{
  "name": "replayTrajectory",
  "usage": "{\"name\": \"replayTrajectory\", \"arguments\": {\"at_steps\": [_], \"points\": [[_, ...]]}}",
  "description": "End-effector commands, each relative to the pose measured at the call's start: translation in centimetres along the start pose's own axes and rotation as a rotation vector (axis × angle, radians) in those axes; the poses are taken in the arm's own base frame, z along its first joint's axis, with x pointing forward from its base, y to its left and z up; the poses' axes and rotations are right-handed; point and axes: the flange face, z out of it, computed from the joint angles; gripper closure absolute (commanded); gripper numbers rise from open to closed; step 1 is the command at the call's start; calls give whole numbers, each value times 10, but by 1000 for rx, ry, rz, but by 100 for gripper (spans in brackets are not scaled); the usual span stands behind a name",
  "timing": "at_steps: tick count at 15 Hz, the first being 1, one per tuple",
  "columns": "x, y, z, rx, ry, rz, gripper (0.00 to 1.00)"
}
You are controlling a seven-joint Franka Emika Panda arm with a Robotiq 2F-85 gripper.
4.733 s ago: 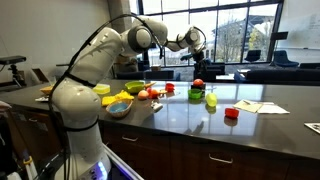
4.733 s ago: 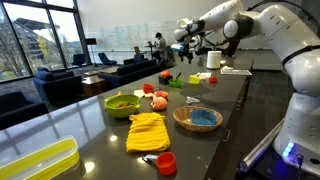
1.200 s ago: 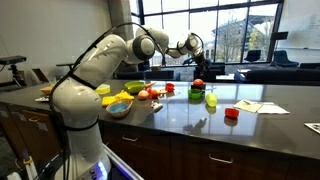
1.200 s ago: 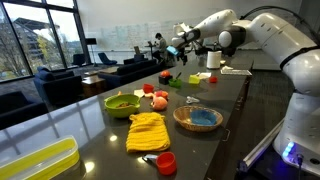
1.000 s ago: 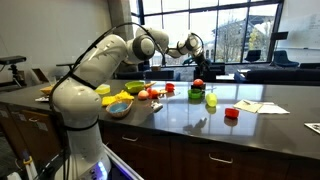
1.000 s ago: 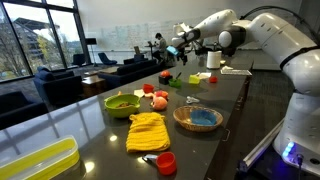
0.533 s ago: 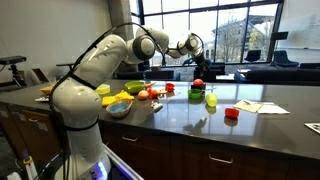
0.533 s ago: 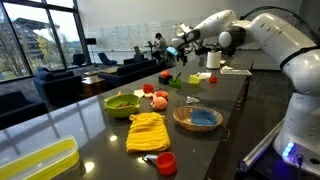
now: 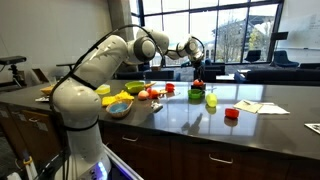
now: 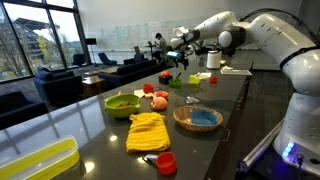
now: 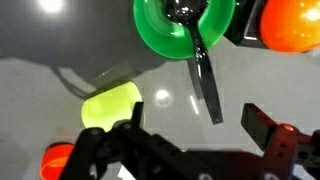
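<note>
Dark glossy countertop carries everything. One end, in an exterior view: yellow tray, red cup, yellow cloth, woven bowl with blue inside, green salad bowl, peach and red fruits just beside it. Further along: small green bowl, orange-red ball just beside it, yellow-green cup near. Past those, second red cup, then white papers lying flat.
</note>
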Motion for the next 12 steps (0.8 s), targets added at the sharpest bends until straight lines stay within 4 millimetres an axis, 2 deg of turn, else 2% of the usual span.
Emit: {"name": "replayTrajectory", "arguments": {"at_steps": [1, 3, 4, 7, 12], "points": [[11, 8, 10, -88, -79, -75, 0], [18, 10, 20, -124, -52, -4, 0], [22, 7, 25, -98, -33, 102, 0], [27, -3, 33, -14, -5, 228, 0], [20, -17, 46, 94, 49, 287, 0]]}}
